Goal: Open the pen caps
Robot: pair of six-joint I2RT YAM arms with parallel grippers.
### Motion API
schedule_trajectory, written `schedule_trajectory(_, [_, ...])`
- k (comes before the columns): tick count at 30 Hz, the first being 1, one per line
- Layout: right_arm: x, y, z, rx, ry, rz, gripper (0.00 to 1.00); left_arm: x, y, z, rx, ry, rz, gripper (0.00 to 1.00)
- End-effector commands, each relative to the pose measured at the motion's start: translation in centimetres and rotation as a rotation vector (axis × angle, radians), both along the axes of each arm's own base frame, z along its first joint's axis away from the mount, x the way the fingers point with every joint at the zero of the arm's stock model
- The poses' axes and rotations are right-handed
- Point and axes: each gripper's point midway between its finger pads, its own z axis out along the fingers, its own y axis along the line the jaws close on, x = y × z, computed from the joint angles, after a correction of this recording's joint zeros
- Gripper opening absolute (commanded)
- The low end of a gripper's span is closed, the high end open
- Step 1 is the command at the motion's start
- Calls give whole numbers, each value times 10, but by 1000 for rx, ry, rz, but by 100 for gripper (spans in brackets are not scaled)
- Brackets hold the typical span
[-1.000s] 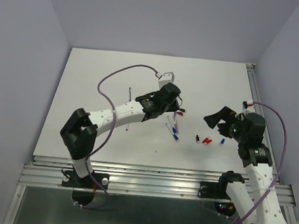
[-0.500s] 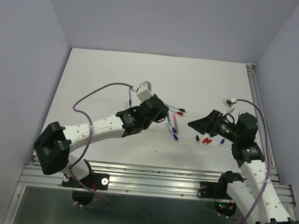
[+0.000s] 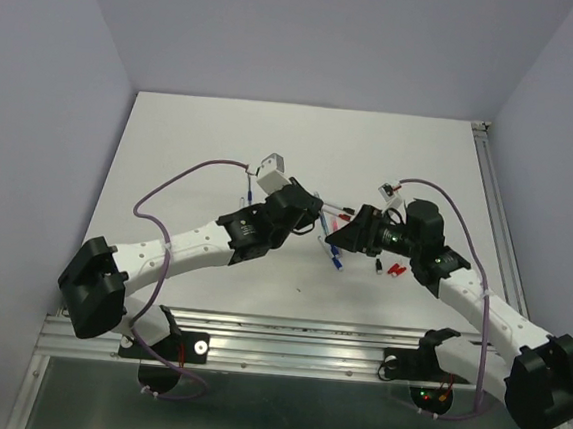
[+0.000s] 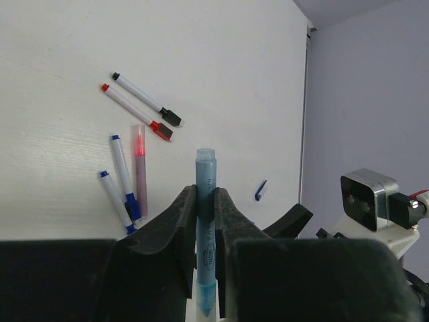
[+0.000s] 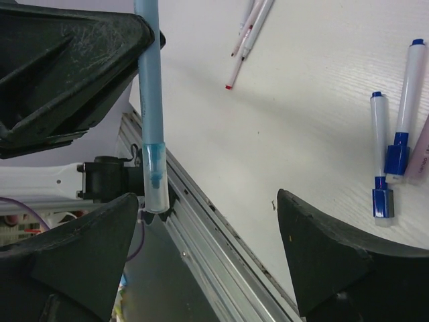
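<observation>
My left gripper [image 4: 205,194] is shut on a light blue pen [image 4: 205,168], held above the table; in the top view this gripper [image 3: 310,210] sits mid-table. The pen [image 5: 148,94] ends in a clear cap [image 5: 154,188], which hangs just inside the left finger [image 5: 87,255] of my right gripper [image 5: 208,248]. That gripper is open and touches nothing, and faces the left one [image 3: 337,235]. Loose pen caps lie on the table: a dark one [image 3: 378,269], two red ones [image 3: 395,269] and a blue one [image 4: 261,190].
Several pens lie on the table behind the grippers: a black-capped one [image 4: 144,98], a red one [image 4: 134,111], two blue ones [image 4: 124,174] and a pink one [image 4: 140,168]. The metal rail [image 3: 297,328] runs along the table's near edge.
My right arm has swung left across the table until its open fingers face the left gripper. The left arm has turned and drawn back slightly, still holding the pen.
</observation>
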Motion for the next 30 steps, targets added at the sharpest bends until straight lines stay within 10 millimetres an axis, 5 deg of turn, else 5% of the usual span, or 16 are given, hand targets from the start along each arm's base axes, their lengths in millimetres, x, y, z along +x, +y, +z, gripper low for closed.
schedule_trajectory(1, [18, 21, 50, 90, -145, 33, 88, 5, 2, 17, -30, -46, 26, 0])
schedule_trajectory(5, [19, 32, 51, 110, -134, 60, 82, 5, 1, 16, -26, -46, 25, 0])
schedule_trajectory(20, [17, 44, 38, 145, -64, 106, 21, 9, -9, 11, -2, -58, -5, 0])
schedule_trajectory(23, [10, 44, 34, 153, -51, 127, 1, 14, -9, 8, 6, -66, 5, 0])
schedule_trajectory(28, [-18, 45, 14, 141, 37, 199, 1, 39, -5, 11, 27, -125, 38, 0])
schedule_trajectory(30, [-41, 49, 5, 131, 88, 263, 1, 68, 2, 16, 46, -162, 80, 0])
